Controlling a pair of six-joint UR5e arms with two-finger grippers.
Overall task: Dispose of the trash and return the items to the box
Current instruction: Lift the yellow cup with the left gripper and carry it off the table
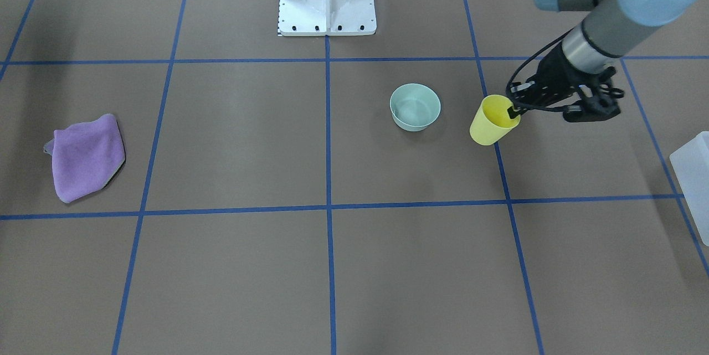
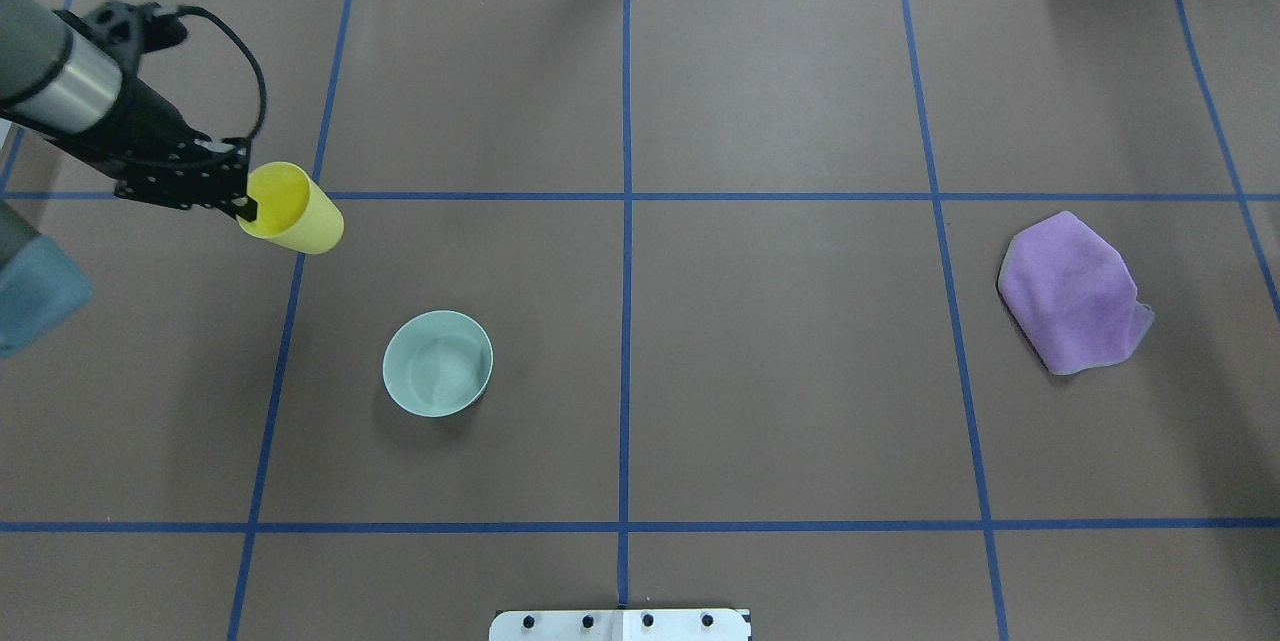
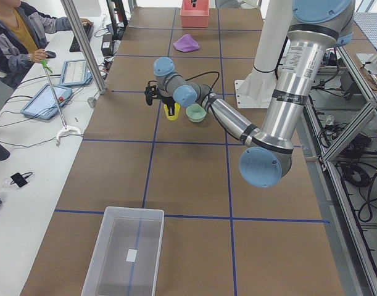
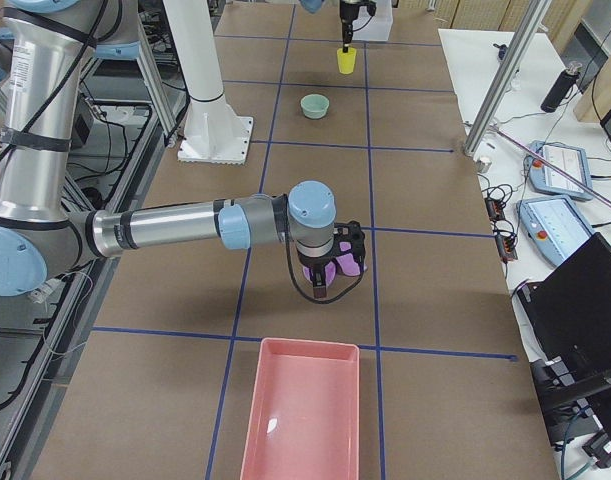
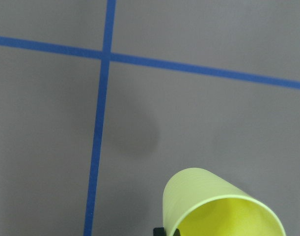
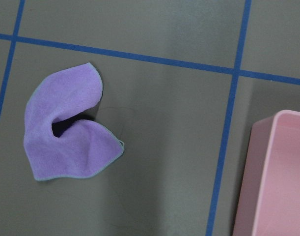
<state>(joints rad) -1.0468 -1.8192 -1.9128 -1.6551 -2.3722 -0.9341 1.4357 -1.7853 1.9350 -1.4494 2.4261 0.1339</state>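
Observation:
My left gripper [image 1: 514, 112] is shut on the rim of the small yellow cup [image 1: 490, 122], one finger inside it. It holds the cup tilted a little above the table, as the overhead view [image 2: 295, 211] and left wrist view [image 5: 223, 206] also show. The mint-green bowl [image 2: 438, 363] stands upright on the table beside it, apart from the cup. The translucent white box [image 3: 126, 253] stands empty at the table's left end. My right gripper [image 4: 320, 285] hangs near the purple cloth [image 6: 66, 137]; I cannot tell if it is open or shut.
The purple cloth [image 2: 1075, 293] lies crumpled on the right side of the table. A pink tray [image 4: 300, 420] sits at the table's right end, next to the cloth. The white pedestal base [image 1: 327, 0] stands at the robot's side. An operator sits beside the table.

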